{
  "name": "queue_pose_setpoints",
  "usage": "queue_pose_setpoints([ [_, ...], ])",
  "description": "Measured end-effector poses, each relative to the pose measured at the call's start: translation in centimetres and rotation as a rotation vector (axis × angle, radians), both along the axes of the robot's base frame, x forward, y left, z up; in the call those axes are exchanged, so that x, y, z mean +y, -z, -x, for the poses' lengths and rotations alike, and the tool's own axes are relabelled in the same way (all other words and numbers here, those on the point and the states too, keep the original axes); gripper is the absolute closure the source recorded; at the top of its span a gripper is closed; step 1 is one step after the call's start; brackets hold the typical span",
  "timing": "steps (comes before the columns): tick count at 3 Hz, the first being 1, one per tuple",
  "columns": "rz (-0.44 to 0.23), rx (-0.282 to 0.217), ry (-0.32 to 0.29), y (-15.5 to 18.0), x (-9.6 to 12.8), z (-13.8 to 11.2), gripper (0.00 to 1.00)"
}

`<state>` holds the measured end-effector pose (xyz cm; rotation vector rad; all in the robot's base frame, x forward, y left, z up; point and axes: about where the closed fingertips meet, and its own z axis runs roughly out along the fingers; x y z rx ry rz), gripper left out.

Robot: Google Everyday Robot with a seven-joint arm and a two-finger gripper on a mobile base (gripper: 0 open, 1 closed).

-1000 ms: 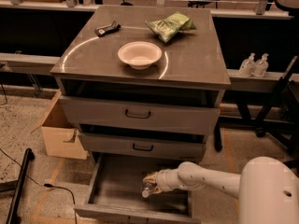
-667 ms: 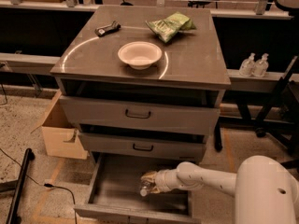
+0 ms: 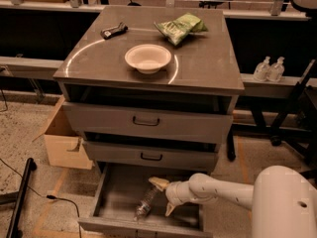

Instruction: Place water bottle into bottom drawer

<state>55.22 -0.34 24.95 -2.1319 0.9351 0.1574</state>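
Observation:
The water bottle (image 3: 145, 203) is a small clear ribbed plastic bottle. It lies tilted on the flat floor of the bottom drawer (image 3: 119, 192), which is pulled out of the grey cabinet. My gripper (image 3: 164, 196) is inside the drawer, just right of the bottle. Its two tan fingers (image 3: 159, 182) are spread apart. The bottle's upper end is close to the upper finger, and the bottle rests on the drawer floor. My white arm (image 3: 218, 191) reaches in from the right.
The two upper drawers (image 3: 146, 121) with black handles are shut. On the cabinet top are a white bowl (image 3: 147, 58), a green chip bag (image 3: 179, 27) and a small dark object (image 3: 113, 30). A cardboard box (image 3: 62, 138) stands at the left. Two pump bottles (image 3: 269, 69) stand on a shelf at the right.
The gripper held the bottle between its fingers over the drawer floor before. Now the fingers are spread, and the bottle lies on the floor slightly to the left.

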Motion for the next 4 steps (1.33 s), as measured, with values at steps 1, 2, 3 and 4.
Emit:
queue_pose_setpoints([
  [1,-0.006,0.0,0.047,-1.3,-0.6,0.1,0.29],
  [2,-0.009,-0.029,0.122,-3.9,-2.3,0.5,0.54],
  [3,0.018,-0.087,0.224,-8.1,-6.5,2.0,0.77],
  [4,0.024,-0.159,0.263,-13.1,-9.9,5.5,0.99],
])
